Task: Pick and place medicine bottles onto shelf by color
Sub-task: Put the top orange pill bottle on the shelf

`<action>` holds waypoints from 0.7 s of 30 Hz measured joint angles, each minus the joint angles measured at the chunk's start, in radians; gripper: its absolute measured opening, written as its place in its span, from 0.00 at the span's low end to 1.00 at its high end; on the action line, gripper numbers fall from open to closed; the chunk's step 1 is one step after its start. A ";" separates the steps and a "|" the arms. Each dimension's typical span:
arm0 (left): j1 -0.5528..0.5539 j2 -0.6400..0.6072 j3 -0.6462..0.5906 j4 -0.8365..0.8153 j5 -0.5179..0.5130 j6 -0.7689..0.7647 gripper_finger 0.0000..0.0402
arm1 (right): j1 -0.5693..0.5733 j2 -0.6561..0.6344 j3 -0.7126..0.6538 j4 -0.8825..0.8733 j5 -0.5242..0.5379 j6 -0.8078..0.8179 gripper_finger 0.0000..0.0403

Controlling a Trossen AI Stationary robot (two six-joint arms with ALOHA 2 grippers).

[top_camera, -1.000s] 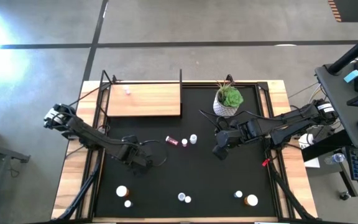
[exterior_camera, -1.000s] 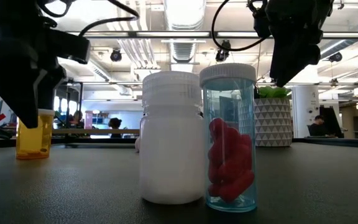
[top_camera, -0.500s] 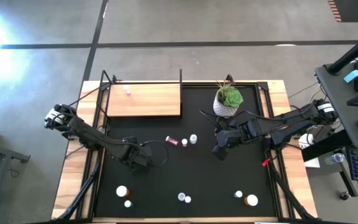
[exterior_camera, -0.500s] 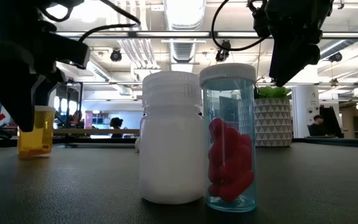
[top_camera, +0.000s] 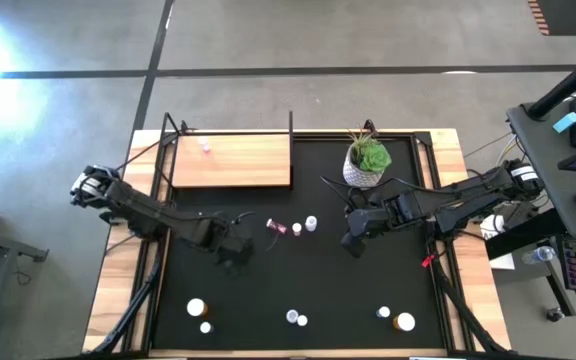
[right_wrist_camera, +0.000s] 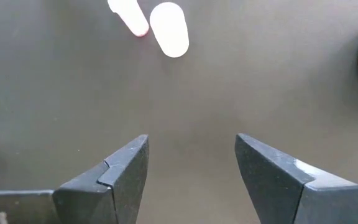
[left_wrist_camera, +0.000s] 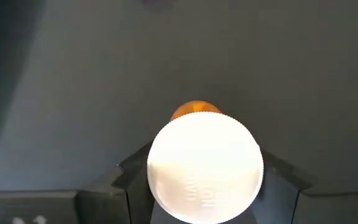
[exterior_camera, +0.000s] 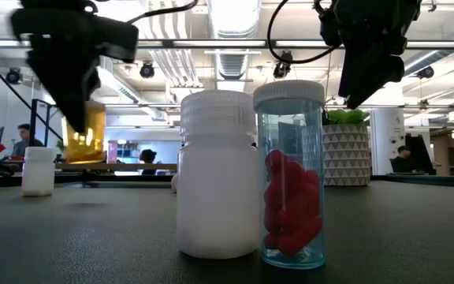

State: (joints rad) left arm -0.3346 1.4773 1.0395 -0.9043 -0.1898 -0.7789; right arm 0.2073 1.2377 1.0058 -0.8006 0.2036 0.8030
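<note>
My left gripper (top_camera: 234,249) hangs over the black mat's left half, shut on an orange medicine bottle (exterior_camera: 90,134) with a white cap (left_wrist_camera: 205,168). My right gripper (top_camera: 352,241) waits open above the mat's right half, nothing between its fingers (right_wrist_camera: 124,177). A pink bottle (top_camera: 278,227) lies on its side at mid-mat beside an upright white one (top_camera: 311,223). More bottles stand along the near edge (top_camera: 196,308), (top_camera: 404,322). The light wooden shelf (top_camera: 231,160) lies at the far left with a tiny pink bottle (top_camera: 206,147) on it. My left gripper pinches the orange bottle at its top end, one finger (left_wrist_camera: 132,183) on each side of the white cap's rim (left_wrist_camera: 157,177). The fingers come steeply from above. The bottle hangs roughly upright below them, its base (exterior_camera: 89,158) lifted clear of the mat.
A white bottle (exterior_camera: 217,173) and a clear blue one with red pills (exterior_camera: 290,173) stand close to the low camera. Another white bottle (exterior_camera: 38,170) stands at the left. A potted plant (top_camera: 367,160) is at the far right of the mat, behind my right gripper.
My left gripper has closed on the orange bottle, then risen and gone toward the table's right and far side. The bottle has left the mat and hangs clear; a white bottle behind it has come into the low view.
</note>
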 joint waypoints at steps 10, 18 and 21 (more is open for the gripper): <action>0.267 -0.001 0.096 -0.138 -0.002 0.145 0.47 | 0.000 0.000 0.000 0.002 0.000 -0.001 0.57; 0.535 -0.001 0.120 -0.160 0.000 0.373 0.47 | 0.000 0.000 0.000 0.007 0.000 -0.001 0.57; 0.642 -0.001 0.120 -0.159 0.000 0.455 0.47 | 0.000 0.000 0.000 0.007 0.000 -0.001 0.57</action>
State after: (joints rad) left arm 0.3071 1.4765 1.1591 -1.0637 -0.1894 -0.3236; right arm 0.2073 1.2377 1.0058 -0.7937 0.2038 0.8021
